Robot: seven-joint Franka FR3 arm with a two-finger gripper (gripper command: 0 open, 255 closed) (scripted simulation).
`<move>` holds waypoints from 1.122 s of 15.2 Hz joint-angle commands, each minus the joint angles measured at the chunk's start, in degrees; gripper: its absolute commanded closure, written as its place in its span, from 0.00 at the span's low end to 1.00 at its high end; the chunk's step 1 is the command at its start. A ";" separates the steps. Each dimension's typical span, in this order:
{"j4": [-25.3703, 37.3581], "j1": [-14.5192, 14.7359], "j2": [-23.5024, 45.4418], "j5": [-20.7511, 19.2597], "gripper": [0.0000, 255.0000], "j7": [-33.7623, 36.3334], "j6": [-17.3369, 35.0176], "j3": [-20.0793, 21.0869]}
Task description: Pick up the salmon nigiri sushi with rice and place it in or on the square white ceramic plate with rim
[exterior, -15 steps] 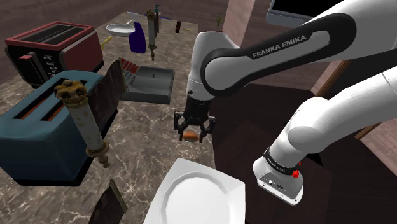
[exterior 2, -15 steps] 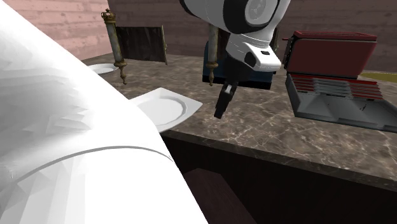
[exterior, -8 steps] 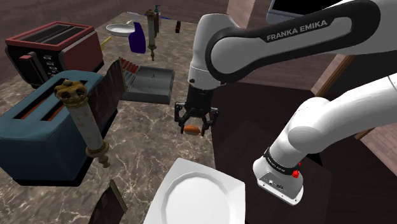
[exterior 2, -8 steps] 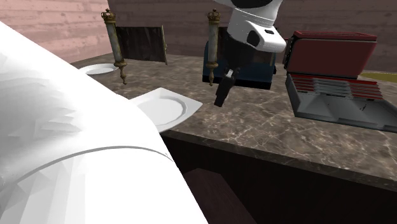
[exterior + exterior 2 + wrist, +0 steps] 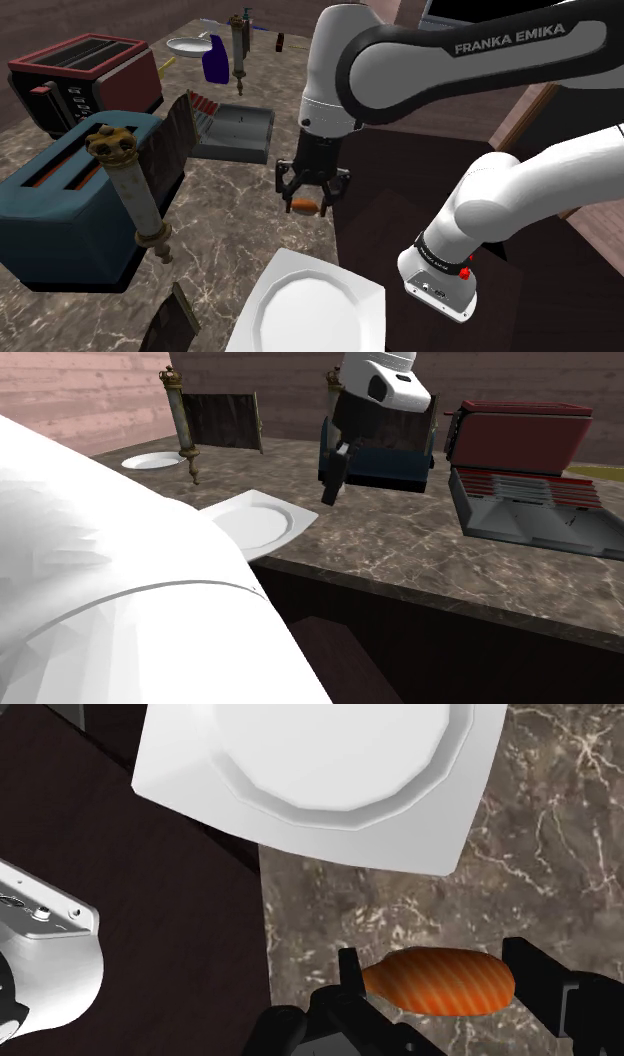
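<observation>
The salmon nigiri [image 5: 440, 982] hung clasped end to end between the two black fingers of my gripper [image 5: 437, 966], well above the surface [image 5: 560, 824] and near its edge. I judged the hold risky. The fingers pressed only on the piece's rounded, tapering ends, so it could swivel or slip out on the way across. It could also fall past the edge, which ran close beside it.

The piece was a smooth orange oval with fine paler stripes, and I could not make out any rice. The plate [image 5: 170, 764] lay near, toward my stand. It was plain glossy white and square, with a flat rim around a many-sided well. One corner seemed to overhang the edge, so a drop there might tip it. The surface was dark brown stone with pale veins.
</observation>
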 commanded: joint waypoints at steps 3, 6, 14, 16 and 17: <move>-0.83 3.85 -3.36 3.63 1.00 5.05 -0.51 3.37; -0.96 6.65 -5.14 6.43 1.00 9.11 -0.35 6.43; 1.01 11.83 -6.32 12.68 1.00 19.28 1.92 15.52; 0.12 11.73 -5.59 13.49 1.00 18.74 3.56 16.57; -0.31 11.67 -5.19 13.90 1.00 18.47 4.40 17.11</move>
